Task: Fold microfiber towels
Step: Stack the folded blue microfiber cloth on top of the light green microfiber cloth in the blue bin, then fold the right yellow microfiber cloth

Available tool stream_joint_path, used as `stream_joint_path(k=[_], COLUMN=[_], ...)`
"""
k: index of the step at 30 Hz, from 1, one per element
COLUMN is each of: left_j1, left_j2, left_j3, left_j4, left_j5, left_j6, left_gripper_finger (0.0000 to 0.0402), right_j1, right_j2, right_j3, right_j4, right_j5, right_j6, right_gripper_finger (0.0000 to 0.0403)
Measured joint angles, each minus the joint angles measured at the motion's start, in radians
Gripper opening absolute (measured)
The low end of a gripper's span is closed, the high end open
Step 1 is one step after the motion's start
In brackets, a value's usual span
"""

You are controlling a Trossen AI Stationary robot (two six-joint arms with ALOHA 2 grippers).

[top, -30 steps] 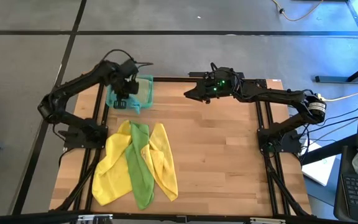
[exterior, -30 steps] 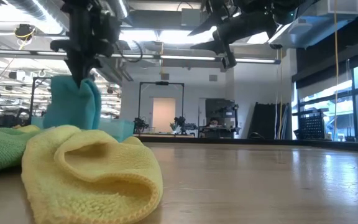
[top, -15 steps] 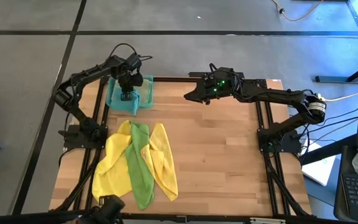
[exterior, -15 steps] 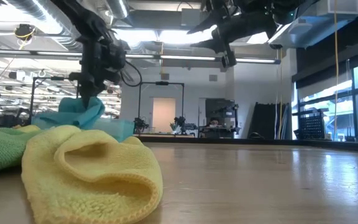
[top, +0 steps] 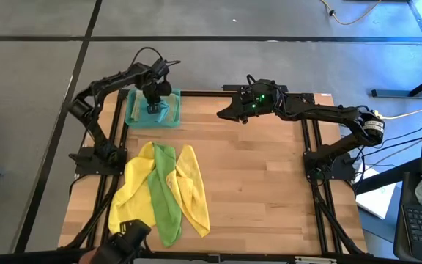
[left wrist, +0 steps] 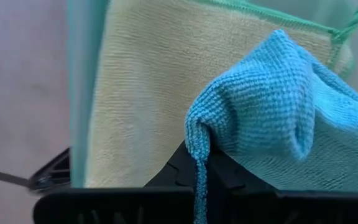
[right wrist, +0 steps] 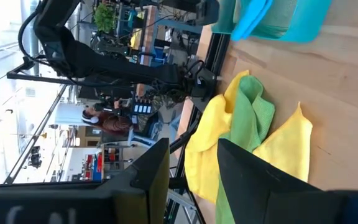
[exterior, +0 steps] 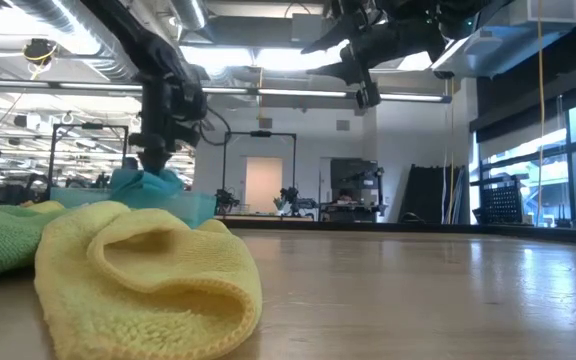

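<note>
Left gripper [top: 152, 101] pinches teal towel [left wrist: 272, 112] inside tray [top: 132, 119]; right gripper [top: 229, 112] half-open.

My overhead camera looking down at a slant on the table [top: 269, 183], my table-level one facing the room, close behind a yellow towel [exterior: 138, 285], left wrist pressed near the teal towel [left wrist: 278, 118], right wrist sharing the towel pile.

Five towels — two yellow [top: 189, 189], one green [top: 163, 194], one teal [left wrist: 278, 112], one pale olive [left wrist: 148, 87] — plus one tray [top: 132, 117].
</note>
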Motion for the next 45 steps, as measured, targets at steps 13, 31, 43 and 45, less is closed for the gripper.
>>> stream_joint_path(k=[13, 31, 43, 45], left_j1=[0.000, 0.000, -0.019, -0.033], left_j2=[0.046, 0.046, 0.044, 0.044], left_j3=[0.008, 0.058, 0.131, 0.111], left_j4=[0.120, 0.161, 0.055, 0.076], left_j5=[-0.093, -0.260, 0.285, 0.207], left_j6=[-0.043, -0.013, -0.214, -0.176], left_gripper_finger=[0.0046, 0.0175, 0.0175, 0.0175], right_j1=[0.000, 0.000, 0.000, 0.000], right_j2=[0.000, 0.000, 0.000, 0.000], right_j3=[0.000, 0.000, 0.000, 0.000], right_j4=[-0.001, -0.002, -0.002, -0.002], right_j5=[-0.029, -0.029, -0.028, -0.028], right_j6=[0.000, -0.003, -0.011, -0.011], right_gripper_finger=[0.0138, 0.0138, 0.0138, 0.0138])
